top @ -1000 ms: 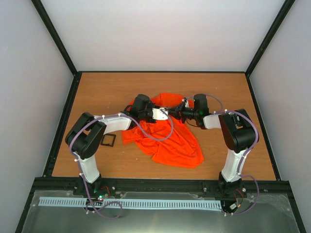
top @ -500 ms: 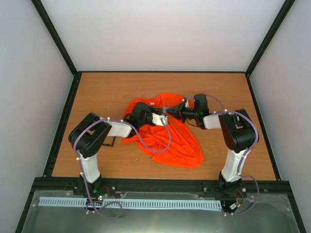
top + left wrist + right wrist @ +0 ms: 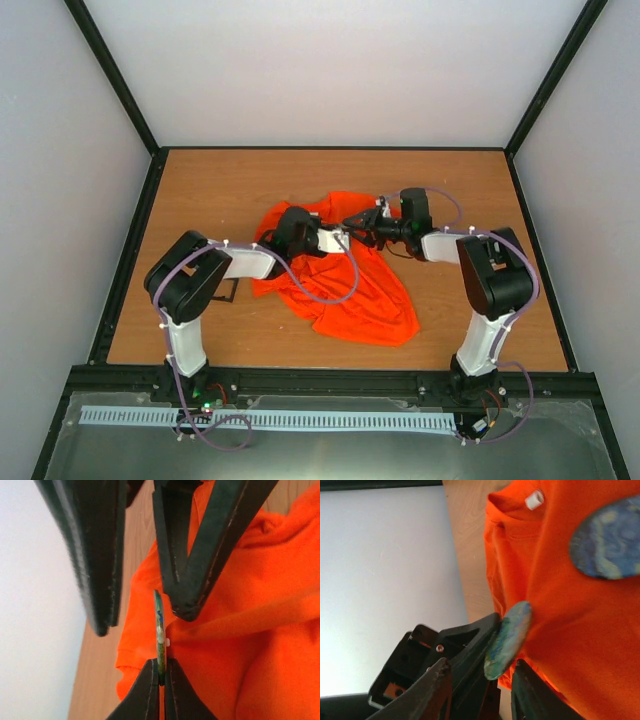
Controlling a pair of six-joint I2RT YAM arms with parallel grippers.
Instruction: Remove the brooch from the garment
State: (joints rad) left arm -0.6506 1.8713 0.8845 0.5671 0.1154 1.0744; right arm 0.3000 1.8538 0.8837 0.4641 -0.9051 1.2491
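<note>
The orange garment [image 3: 350, 285] lies crumpled mid-table. My left gripper [image 3: 335, 238] is shut on the edge of the brooch, a thin blue-green disc [image 3: 159, 630], which stands edge-on against the cloth [image 3: 260, 630]. In the right wrist view the brooch [image 3: 509, 640] is an oval held by the left gripper's black fingers [image 3: 470, 645]. My right gripper [image 3: 355, 224] is open. Its fingers [image 3: 102, 555] hang on either side of the brooch without closing on it, and in its own view the gripper [image 3: 481, 672] is spread around the disc.
A second blurred blue oval [image 3: 607, 540] sits on the cloth at the upper right of the right wrist view, with a small white tag [image 3: 535, 499] near the collar. A small black square frame [image 3: 226, 290] lies by the left arm. Bare wood surrounds the shirt.
Both grippers are close together over the shirt's upper part. The left wrist has shifted slightly and the right gripper has moved a little right, away from it.
</note>
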